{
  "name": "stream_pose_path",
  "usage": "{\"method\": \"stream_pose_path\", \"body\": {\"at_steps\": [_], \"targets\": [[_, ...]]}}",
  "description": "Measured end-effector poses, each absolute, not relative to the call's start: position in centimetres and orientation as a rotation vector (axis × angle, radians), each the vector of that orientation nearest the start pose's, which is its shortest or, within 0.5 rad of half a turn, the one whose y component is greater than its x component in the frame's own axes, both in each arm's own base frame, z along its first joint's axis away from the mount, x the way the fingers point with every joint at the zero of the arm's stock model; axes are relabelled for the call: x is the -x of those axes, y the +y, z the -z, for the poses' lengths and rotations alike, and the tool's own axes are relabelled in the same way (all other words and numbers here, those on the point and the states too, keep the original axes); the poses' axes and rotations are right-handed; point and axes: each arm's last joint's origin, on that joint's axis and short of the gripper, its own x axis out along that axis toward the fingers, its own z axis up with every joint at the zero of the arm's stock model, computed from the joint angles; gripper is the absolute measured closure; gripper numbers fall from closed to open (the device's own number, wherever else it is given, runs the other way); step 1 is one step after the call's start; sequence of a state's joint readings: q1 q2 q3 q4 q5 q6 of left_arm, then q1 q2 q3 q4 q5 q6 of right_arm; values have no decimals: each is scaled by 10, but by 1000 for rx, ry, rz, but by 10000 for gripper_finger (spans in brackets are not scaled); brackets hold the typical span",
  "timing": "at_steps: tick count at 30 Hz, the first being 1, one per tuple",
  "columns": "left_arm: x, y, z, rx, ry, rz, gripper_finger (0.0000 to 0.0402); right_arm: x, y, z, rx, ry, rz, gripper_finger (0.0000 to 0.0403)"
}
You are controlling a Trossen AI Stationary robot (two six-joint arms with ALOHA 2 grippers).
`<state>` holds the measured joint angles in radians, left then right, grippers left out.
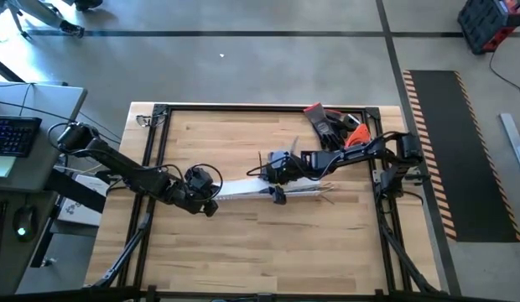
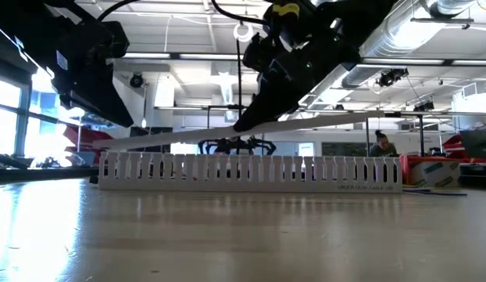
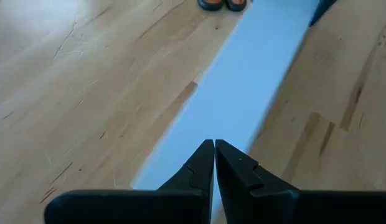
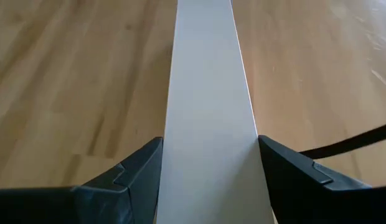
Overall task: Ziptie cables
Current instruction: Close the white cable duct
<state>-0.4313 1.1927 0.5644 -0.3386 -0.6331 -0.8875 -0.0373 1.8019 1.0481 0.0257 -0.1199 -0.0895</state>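
The wooden bench carries a white slotted duct lying lengthwise near its middle. Above the duct, a long flat white strip hangs tilted, its right end higher than its left in the low view. The right tool grasps that strip across its width, one finger on each edge, over the bench's centre. The left tool is clenched, fingertips pressed together with nothing seen between them, and hovers over the strip's left end. A pile of red, black and orange items sits at the bench's far right corner. The cables cannot be made out for certain; a thin dark line crosses the bench beside the right tool.
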Motion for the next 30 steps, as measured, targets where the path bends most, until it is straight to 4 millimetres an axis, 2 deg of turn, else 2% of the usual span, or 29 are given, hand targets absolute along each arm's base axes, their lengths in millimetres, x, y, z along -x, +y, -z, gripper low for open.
{"method": "stream_pose_path", "body": {"at_steps": [24,30], "targets": [[-196,-70,-179,346,643,-553,402,-371,-10,-171,0,736,-146,189],[-195,-70,-168,383,586,-517,402,-370,-10,-170,-1,748,-146,189]]}}
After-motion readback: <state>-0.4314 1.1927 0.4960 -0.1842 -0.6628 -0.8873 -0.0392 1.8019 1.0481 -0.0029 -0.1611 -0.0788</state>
